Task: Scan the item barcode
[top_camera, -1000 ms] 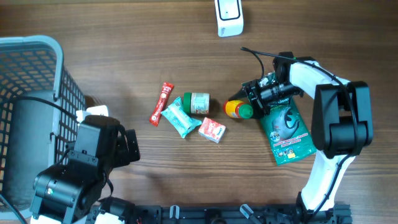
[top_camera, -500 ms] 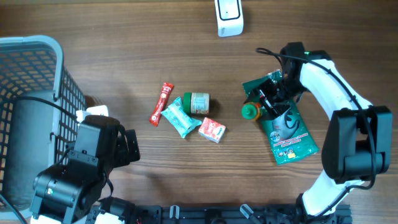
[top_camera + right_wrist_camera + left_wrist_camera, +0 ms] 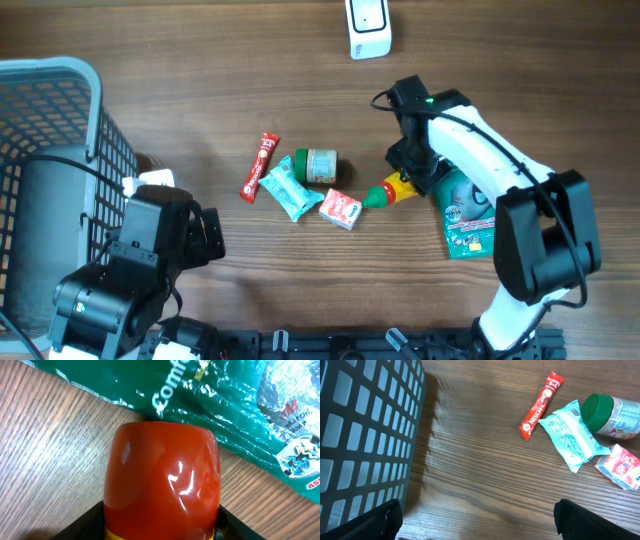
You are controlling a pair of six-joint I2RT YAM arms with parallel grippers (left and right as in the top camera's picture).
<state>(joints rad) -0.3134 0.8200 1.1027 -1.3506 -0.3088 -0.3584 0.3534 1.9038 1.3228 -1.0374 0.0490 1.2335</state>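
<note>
- Overhead: within the last second the right hand (image 3: 403, 183) has swung round, clamped on the red-and-yellow plastic sauce bottle (image 3: 387, 193), whose green cap now points towards the small red snack pack (image 3: 341, 209).
- The bottle is beside the green foil packet (image 3: 468, 215), well apart from the white boxy scanner (image 3: 368, 27), so the scan looks still to come.
- The left hand (image 3: 476, 521) gapes wide, empty.

Mock shop checkout, barcode scanner (image 3: 368, 28), grey basket (image 3: 50, 68), packaged groceries (image 3: 292, 190)

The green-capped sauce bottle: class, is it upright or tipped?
Tipped. From overhead the sauce bottle shows its side, its green cap pointing toward the red packet, held in the right gripper.
</note>
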